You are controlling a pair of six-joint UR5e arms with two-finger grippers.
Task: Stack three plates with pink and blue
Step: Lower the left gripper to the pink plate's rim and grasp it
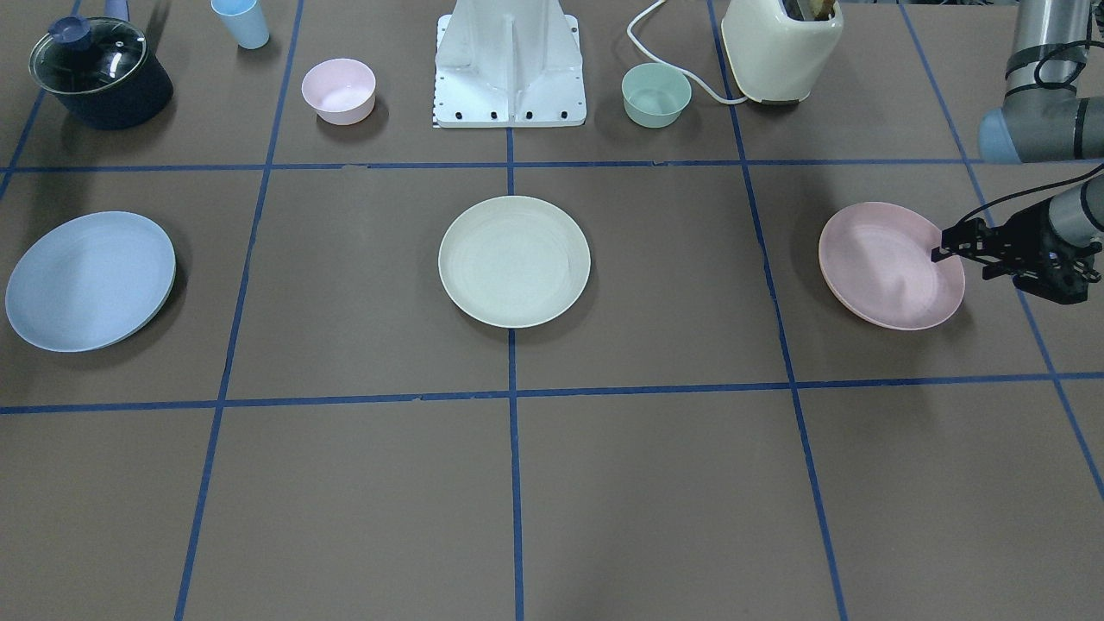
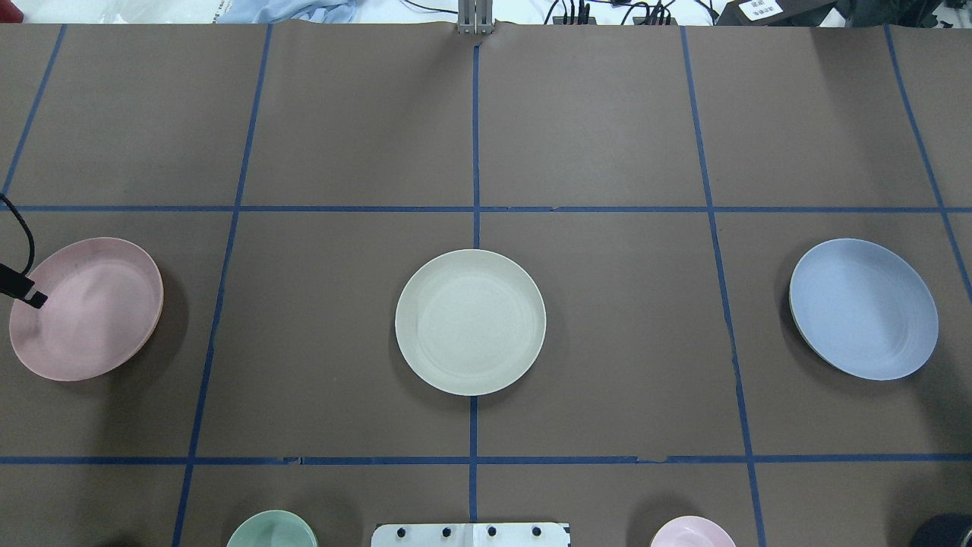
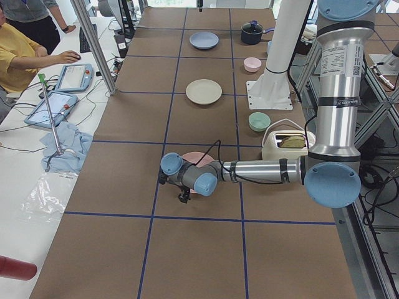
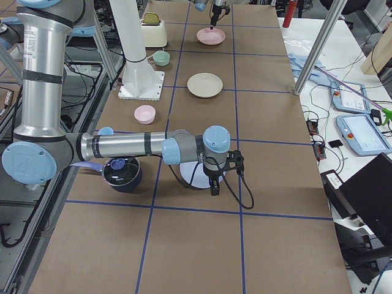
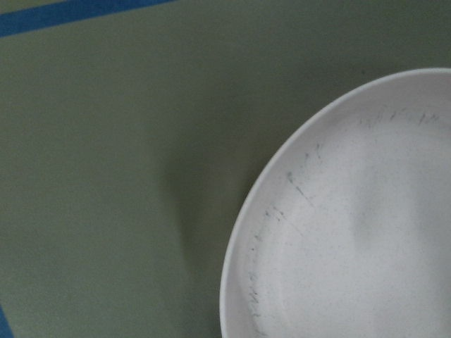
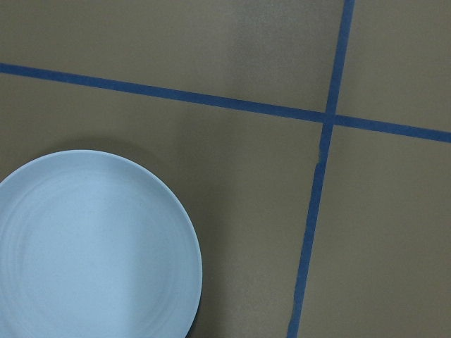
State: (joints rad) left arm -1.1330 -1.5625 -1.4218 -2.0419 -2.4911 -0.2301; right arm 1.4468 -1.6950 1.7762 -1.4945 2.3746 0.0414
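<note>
Three matching plates lie in a row on the brown table. The cream-white plate (image 1: 514, 261) is in the middle, the pale pink plate (image 1: 888, 266) is on my left side and the light blue plate (image 1: 90, 280) is on my right side. My left gripper (image 1: 957, 263) is open at the pink plate's outer rim. One of its fingertips (image 2: 35, 298) is over the plate's inside edge. The left wrist view shows that rim (image 5: 243, 239) close up. My right gripper (image 4: 214, 184) shows in the exterior right view, beside the blue plate (image 6: 84, 246). It is open.
Along the robot's side stand a dark pot with a glass lid (image 1: 99, 73), a blue cup (image 1: 241, 21), a small pink bowl (image 1: 338, 90), the white robot base (image 1: 509, 69), a small green bowl (image 1: 655, 95) and a cream toaster (image 1: 780, 47).
</note>
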